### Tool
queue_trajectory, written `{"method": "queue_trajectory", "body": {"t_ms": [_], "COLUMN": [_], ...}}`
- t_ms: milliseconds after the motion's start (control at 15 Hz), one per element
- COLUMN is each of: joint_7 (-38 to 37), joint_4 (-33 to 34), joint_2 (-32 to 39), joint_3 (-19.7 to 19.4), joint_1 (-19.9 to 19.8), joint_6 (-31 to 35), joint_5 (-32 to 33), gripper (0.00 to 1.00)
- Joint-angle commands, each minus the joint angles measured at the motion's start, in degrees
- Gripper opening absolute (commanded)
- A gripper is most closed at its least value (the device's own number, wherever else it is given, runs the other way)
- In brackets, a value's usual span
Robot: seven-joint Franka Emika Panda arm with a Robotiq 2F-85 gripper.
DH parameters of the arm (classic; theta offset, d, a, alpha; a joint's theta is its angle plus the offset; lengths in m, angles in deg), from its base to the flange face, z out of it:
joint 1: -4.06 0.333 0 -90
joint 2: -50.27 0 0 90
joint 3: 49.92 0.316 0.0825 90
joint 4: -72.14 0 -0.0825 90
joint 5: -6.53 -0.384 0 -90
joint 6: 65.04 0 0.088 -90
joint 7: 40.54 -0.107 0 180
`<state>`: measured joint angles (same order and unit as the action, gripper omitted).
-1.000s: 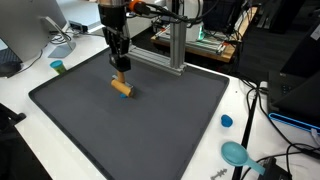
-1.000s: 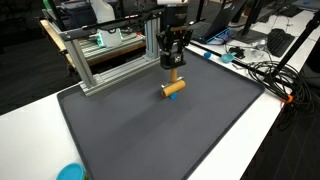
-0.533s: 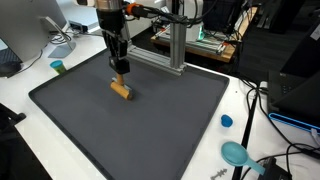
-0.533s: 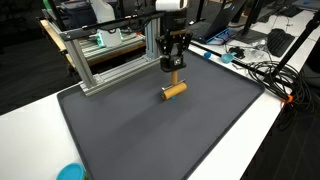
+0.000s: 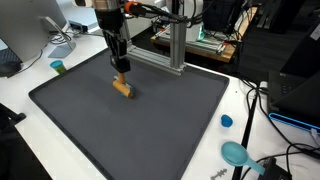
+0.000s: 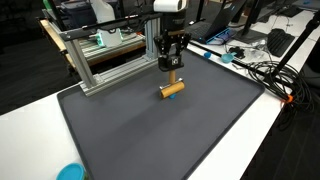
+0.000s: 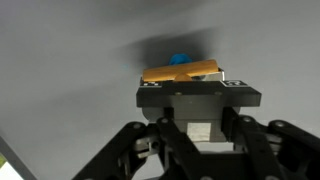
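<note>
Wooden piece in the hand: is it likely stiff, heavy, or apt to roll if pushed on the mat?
The wooden piece shows a straight, unbent bar below the shut hand, so probably stiff. Small and wood-coloured, it is likely light. The bar looks rounded, so it may roll on the flat mat.

Bright, even overhead room light fills both exterior views. The dark mat [image 5: 150, 130] shows no glare, and only a faint shadow lies under the wooden block [image 5: 122, 88]. The wrist view is softer: the gripper [image 7: 197, 100], close to the lens, is blurred and dark, with a smudged shadow behind it.
</note>
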<state>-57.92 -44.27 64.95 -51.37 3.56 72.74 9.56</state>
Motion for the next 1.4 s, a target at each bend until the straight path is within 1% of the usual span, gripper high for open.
{"method": "queue_trajectory", "body": {"t_ms": [0, 133, 200, 333, 467, 600, 933, 1067, 1333], "joint_7": [1.1, 1.0, 0.9, 0.8, 0.8, 0.7, 0.7, 1.0, 1.5], "joint_4": [0.6, 1.0, 1.4, 1.5, 1.7, 1.8, 2.6, 2.8, 3.2], "joint_2": [1.5, 2.0, 2.3, 2.6, 3.0, 3.6, 4.6, 4.9, 5.9], "joint_3": [-0.5, -0.6, -0.6, -0.7, -0.7, -0.7, -0.8, -0.7, -0.6], "joint_1": [0.3, 0.4, 0.5, 0.5, 0.5, 0.6, 0.6, 0.6, 0.4], "joint_6": [-0.9, -2.1, -3.9, -4.6, -4.5, -3.0, -6.5, -6.9, -5.5], "joint_5": [-1.1, -0.8, -0.6, -0.6, -0.5, -0.2, -0.2, -0.3, -0.7], "gripper": [0.22, 0.22, 0.22, 0.22, 0.22, 0.22, 0.22, 0.22, 0.22]}}
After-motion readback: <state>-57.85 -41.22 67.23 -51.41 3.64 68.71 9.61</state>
